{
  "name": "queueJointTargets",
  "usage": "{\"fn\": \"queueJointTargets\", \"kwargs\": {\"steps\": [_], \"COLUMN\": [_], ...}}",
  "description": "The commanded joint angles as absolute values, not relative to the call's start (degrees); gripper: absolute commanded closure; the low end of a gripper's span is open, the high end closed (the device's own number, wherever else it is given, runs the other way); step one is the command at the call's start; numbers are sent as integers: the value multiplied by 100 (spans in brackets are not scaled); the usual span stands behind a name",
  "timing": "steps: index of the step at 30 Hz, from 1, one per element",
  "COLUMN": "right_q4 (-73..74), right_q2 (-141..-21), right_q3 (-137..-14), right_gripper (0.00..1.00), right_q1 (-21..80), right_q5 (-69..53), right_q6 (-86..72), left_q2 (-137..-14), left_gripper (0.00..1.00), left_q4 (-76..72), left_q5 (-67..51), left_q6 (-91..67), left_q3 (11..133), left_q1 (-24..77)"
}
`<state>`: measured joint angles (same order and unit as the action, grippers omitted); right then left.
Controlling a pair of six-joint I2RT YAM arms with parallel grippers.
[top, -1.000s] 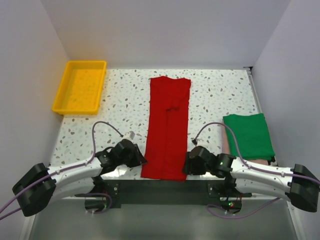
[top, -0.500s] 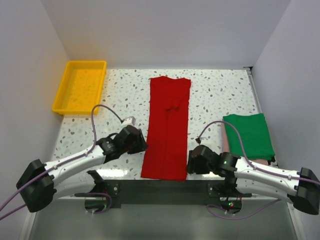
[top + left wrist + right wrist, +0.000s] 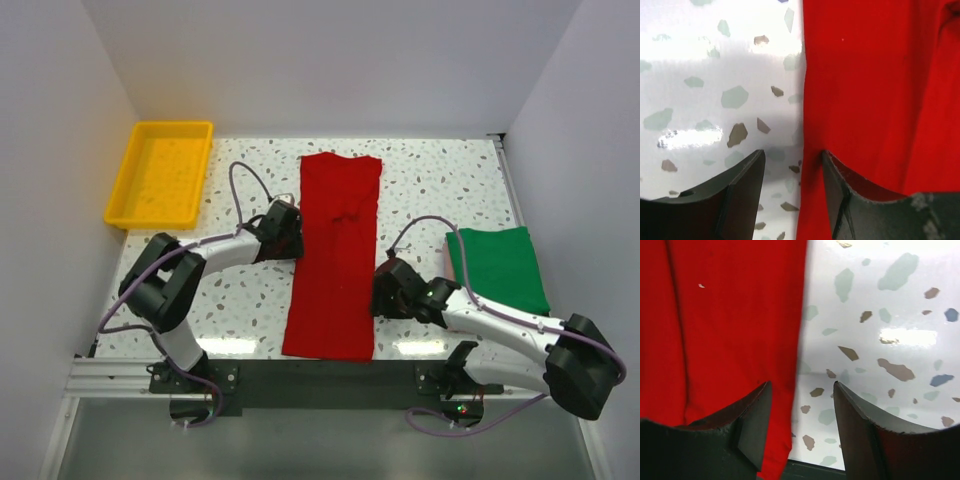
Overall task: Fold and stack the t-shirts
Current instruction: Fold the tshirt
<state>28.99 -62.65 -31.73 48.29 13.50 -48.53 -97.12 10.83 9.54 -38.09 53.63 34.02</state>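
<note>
A: Top cam: red shirt point(image 3: 335, 260) lies long, centre of table point(image 3: 440, 180); green shirt point(image 3: 497, 268) folded at R edge. Jaws?
B: Only wrist cams tell. L gripper point(image 3: 792, 160) spread, straddling red shirt's L edge; R gripper point(image 3: 802, 390) spread, straddling its R edge.

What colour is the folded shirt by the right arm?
The folded shirt is green; top external view shows it best.

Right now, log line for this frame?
left fingers: open, straddling long red cloth t-shirt left edge | right fingers: open, straddling right edge
</note>
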Motion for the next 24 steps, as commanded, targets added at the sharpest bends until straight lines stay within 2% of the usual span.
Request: {"fn": "queueJointTargets", "kwargs": {"steps": [1, 3, 4, 10, 12, 19, 24], "right_q4": [2303, 2294, 2320, 2320, 2373, 2460, 2452], "right_q2": [-6258, -6284, -6319, -6232, -6205, -5977, -6029], "right_q3": [-3112, -3076, -3067, -2927, -2892, -2769, -2847], "right_gripper": [44, 44, 44, 44, 44, 44, 43], "right_q1": [4816, 4825, 4825, 4825, 4816, 4825, 4808], "right_q5": [1125, 1160, 1169, 1143, 1160, 1160, 1151], "right_q6": [-4728, -4737, -4737, -4764, -4772, -4781, -4755], "left_q2": [-9974, -10072, -10151, -10143, -10125, -10151, -10020], "left_gripper": [46, 54, 63, 97, 100, 100, 100], "left_q4": [494, 440, 422, 545, 580, 536, 317], "left_q5": [528, 378, 378, 676, 756, 685, 186], "left_q6": [-3384, -3419, -3445, -3577, -3621, -3638, -3648], "left_q3": [5599, 5590, 5581, 5502, 5493, 5502, 5467], "left_q1": [3217, 3156, 3155, 3076, 3024, 2918, 2804]}}
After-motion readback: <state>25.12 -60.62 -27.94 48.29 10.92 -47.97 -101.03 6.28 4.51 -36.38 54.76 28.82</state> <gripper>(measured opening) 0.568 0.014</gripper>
